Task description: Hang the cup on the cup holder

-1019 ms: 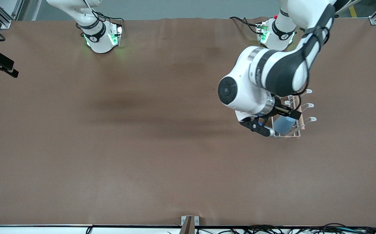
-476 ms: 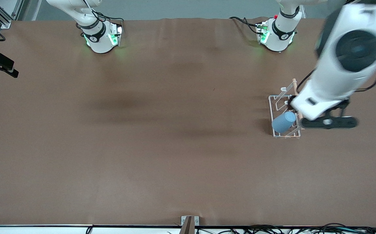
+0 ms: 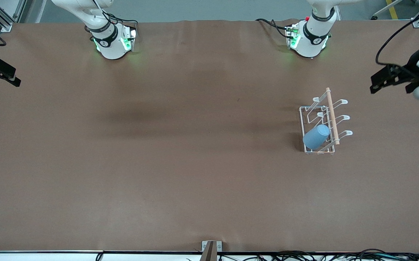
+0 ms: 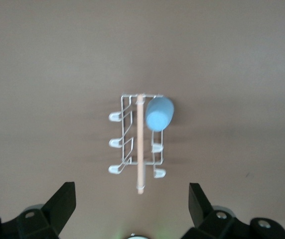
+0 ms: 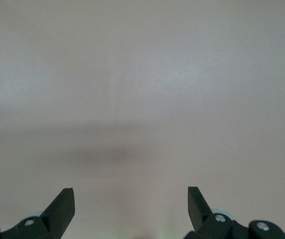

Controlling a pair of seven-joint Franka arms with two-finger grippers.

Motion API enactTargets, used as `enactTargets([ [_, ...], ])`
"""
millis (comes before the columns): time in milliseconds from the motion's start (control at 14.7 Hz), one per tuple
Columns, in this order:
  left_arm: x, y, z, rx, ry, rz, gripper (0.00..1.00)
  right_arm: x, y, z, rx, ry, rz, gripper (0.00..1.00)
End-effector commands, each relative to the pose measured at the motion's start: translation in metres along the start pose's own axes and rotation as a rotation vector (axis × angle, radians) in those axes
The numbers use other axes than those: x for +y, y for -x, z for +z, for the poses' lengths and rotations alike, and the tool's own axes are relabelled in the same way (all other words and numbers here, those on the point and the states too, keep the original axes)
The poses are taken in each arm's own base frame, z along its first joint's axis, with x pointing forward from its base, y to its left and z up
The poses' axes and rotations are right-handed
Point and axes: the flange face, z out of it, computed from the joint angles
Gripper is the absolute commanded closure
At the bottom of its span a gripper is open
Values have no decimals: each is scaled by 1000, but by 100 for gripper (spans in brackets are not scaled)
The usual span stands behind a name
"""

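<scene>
1. Two grippers, both with fingers spread wide and holding nothing: the left gripper (image 4: 132, 209) is raised above the brown table (image 3: 180, 174) at the left arm's end; the right gripper (image 5: 131, 209) waits over bare table.
2. The small light-blue plastic tumbler (image 3: 315, 136) (image 4: 159, 113) hangs tilted on a prong at the camera-nearer end of the white wire cup rack with wooden top bar (image 3: 331, 116) (image 4: 140, 149).

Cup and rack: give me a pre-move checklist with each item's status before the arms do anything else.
1. Cup on a prong of the rack: ok.
2. Rack upright on the table: ok.
3. Left end effector open, empty: ok.
4. Left end effector apart from the rack, at the table's edge: ok.
5. Right end effector open, empty: ok.
6. Cup seated firmly on the prong: cannot tell.
</scene>
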Motion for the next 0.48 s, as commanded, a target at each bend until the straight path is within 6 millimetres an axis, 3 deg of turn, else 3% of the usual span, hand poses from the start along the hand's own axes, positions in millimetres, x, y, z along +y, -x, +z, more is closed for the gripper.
enactTargets([
  [0, -6, 53, 9, 27, 6, 43, 0, 1, 4, -2, 7, -3, 16, 0],
  [136, -5, 64, 6, 32, 3, 44, 0, 1, 4, -2, 7, -3, 17, 0],
  [408, -3, 65, -1, 37, 2, 24, 0, 0, 4, -2, 7, -3, 14, 0],
])
